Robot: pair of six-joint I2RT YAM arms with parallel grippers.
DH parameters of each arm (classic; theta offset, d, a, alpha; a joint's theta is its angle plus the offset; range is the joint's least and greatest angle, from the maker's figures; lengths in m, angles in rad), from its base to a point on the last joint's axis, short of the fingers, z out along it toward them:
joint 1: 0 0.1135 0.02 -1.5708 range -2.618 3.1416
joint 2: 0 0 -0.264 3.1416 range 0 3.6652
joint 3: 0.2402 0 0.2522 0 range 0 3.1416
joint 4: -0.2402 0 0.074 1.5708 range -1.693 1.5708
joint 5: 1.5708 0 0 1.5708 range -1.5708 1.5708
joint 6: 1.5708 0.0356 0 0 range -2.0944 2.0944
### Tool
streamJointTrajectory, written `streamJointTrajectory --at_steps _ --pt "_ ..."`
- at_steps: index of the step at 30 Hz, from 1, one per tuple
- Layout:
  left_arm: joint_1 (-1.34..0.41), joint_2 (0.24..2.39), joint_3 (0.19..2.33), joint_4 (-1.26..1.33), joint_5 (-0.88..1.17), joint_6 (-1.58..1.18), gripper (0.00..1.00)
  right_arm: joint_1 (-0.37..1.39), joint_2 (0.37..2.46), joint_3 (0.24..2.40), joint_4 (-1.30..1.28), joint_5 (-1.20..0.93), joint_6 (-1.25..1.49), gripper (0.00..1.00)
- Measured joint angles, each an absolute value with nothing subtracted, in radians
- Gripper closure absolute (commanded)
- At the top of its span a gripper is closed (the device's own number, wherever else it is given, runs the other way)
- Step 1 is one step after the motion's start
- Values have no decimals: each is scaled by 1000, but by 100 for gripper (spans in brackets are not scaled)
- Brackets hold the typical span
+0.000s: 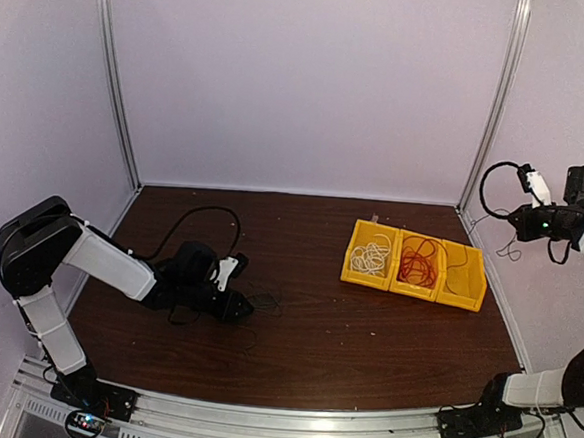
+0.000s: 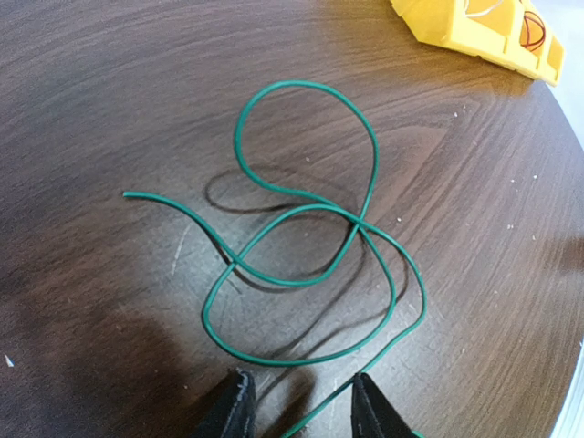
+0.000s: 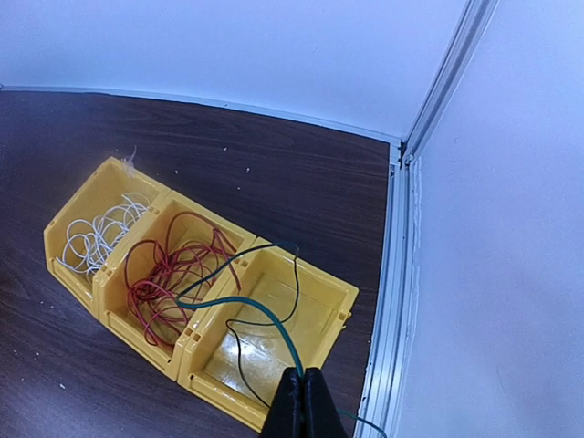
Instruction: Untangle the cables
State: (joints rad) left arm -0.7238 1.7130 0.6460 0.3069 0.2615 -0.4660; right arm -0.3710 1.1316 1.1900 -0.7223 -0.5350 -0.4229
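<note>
A dark green cable (image 2: 306,214) lies in loose crossing loops on the brown table (image 2: 109,91). My left gripper (image 2: 301,406) hovers low at its near edge, open, with one strand running between the fingers (image 2: 235,411). In the top view that gripper (image 1: 243,308) sits left of centre. My right gripper (image 3: 303,381) is shut on another thin dark green cable (image 3: 242,303), held high over the yellow bins. White cables (image 3: 96,239) fill the left bin and red cables (image 3: 173,269) the middle one.
Three joined yellow bins (image 1: 445,295) stand at the right back of the table; the rightmost bin (image 3: 339,306) holds no coil. The raised right arm (image 1: 552,222) is close to the right wall and its metal corner rail (image 3: 401,274).
</note>
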Motion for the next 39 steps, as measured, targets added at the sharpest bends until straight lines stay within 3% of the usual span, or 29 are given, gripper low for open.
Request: streamJointTrajectory --at_steps 16,39 --pt "-726 1719 649 313 262 -466 62 -365 1272 1000 -637 -649 -386 100" --pt "-727 1744 685 297 262 -466 62 -334 1588 993 -354 -726 -284 100"
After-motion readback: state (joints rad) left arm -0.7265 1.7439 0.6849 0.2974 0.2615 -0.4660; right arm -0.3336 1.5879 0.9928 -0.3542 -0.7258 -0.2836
